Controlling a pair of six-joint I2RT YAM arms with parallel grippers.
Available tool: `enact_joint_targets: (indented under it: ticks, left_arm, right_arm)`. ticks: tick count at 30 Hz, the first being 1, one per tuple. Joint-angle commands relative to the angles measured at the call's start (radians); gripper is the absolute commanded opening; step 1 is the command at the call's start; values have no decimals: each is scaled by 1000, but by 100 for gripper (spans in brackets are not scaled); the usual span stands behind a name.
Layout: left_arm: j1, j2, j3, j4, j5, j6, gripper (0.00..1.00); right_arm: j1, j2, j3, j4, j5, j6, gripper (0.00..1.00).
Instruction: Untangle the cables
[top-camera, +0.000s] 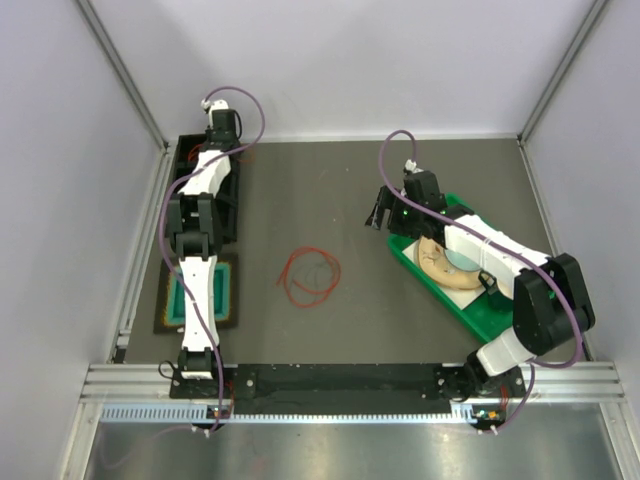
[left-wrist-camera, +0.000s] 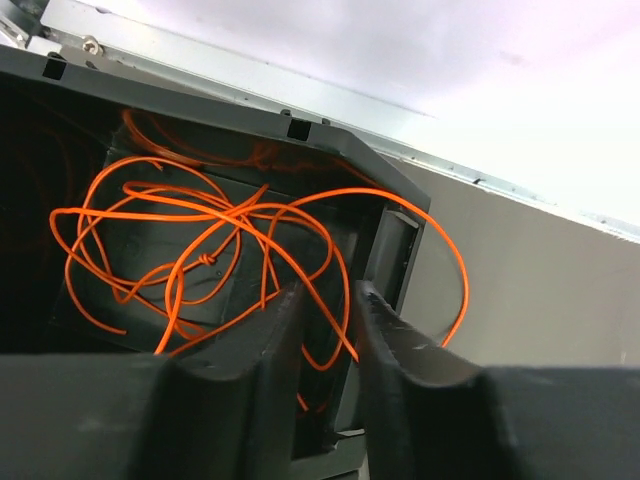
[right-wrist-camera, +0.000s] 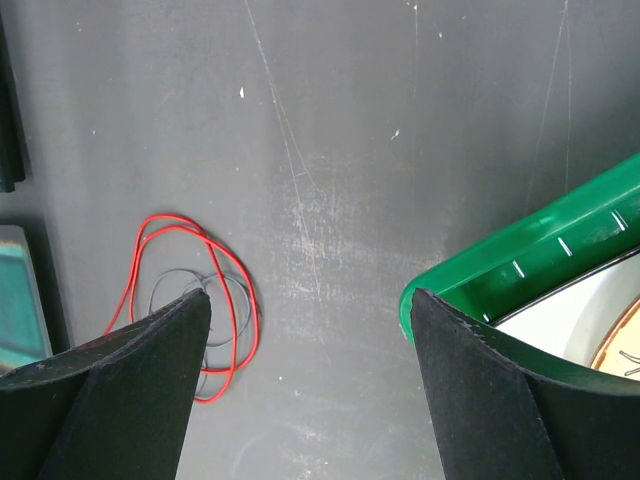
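Your left gripper (left-wrist-camera: 328, 300) is hovering at the black bin (left-wrist-camera: 330, 140) with its jaws a little apart, pinching nothing, and a tangle of orange cables (left-wrist-camera: 200, 250) is lying in that bin. Further right, a red cable (top-camera: 308, 275) and a thin dark cable (right-wrist-camera: 170, 278) are lying looped together on the table (top-camera: 300, 190). Your right gripper (right-wrist-camera: 310, 295) is hanging wide open and empty beside the green tray (right-wrist-camera: 520, 250).

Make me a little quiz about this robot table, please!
1. True or false: the right tool is wide open.
2. Which colour is the tray beside the right tool? A blue, B green, C yellow.
3. Fill in: the orange cable tangle lies inside a dark ___.

Key: 1 true; 2 B; 3 bin.
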Motion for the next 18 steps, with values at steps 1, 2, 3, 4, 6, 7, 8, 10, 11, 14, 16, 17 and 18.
enact_joint_targets:
  ticks: [1,2,3,4,6,7,8,10,11,14,16,17,18]
  left_arm:
    - [6,-2,40,19,5,6,27]
    - [32,-4,40,18,2,8,25]
    - [32,-7,40,18,0,8,12]
    - [34,-13,38,18,-2,8,6]
    - [34,-39,23,24,-14,6,0]
    - [34,-55,12,41,-15,8,0]
    - [34,-68,-17,55,-21,8,0]
    - [34,-122,-61,94,-34,8,0]
    - [35,-136,-71,104,-43,6,0]
    - [48,-188,-104,127,-60,-22,0]
    - [63,-225,-136,141,-52,-57,0]
    - [71,-237,-149,154,-48,-66,0]
    - [83,-255,-160,159,-45,-78,0]
  right_arm:
    - [8,7,25,27,-14,2,80]
    - [6,7,25,27,-15,3,80]
    - [8,6,26,27,-15,3,80]
    - [8,7,25,27,-15,3,80]
    - [8,7,26,26,-15,3,80]
    - [6,7,26,26,-15,3,80]
    - [8,7,26,24,-15,3,80]
    - [8,7,26,26,-15,3,80]
    - [6,7,26,26,-17,5,80]
    - [8,6,28,27,-20,5,80]
    - [8,6,28,27,-20,6,80]
    - [6,6,26,29,-23,6,80]
    - [8,4,26,31,-26,6,80]
